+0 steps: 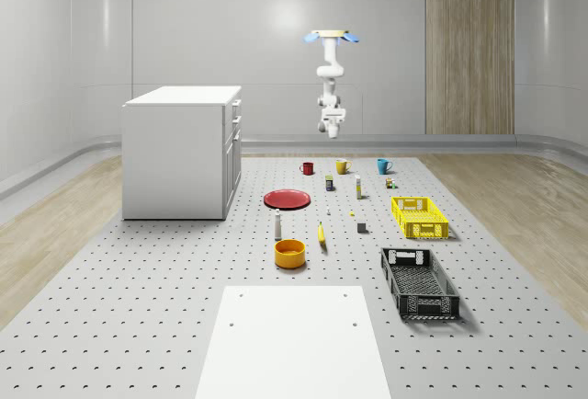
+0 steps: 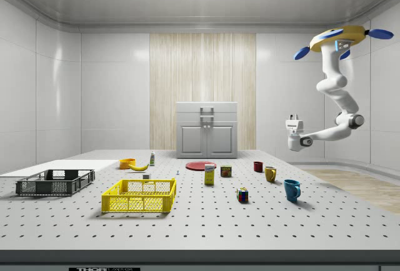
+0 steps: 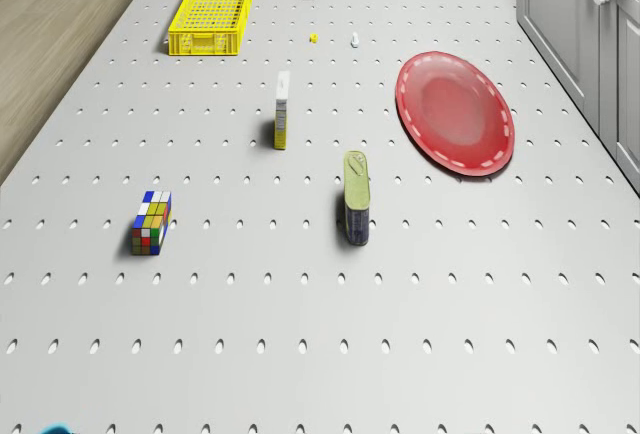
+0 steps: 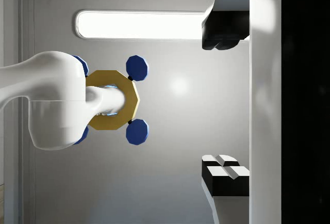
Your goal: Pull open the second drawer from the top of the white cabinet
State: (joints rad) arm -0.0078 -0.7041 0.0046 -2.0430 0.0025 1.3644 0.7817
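Little readable text

The labels on the small box (image 3: 282, 109) and the can (image 3: 357, 197) on the desk (image 3: 300, 334) cannot be made out; the strip along the desk's front edge reads "THORLABS".

The drone (image 2: 340, 39) hovers at the side view's upper right, its arm (image 2: 337, 96) hanging folded below, with the gripper (image 4: 224, 102) pointing upward, fingers (image 4: 223, 35) spread wide apart.

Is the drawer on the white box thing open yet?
Still shut. In the whole-scene view the white cabinet has all drawer fronts flush, and the gripper hangs apart from it.
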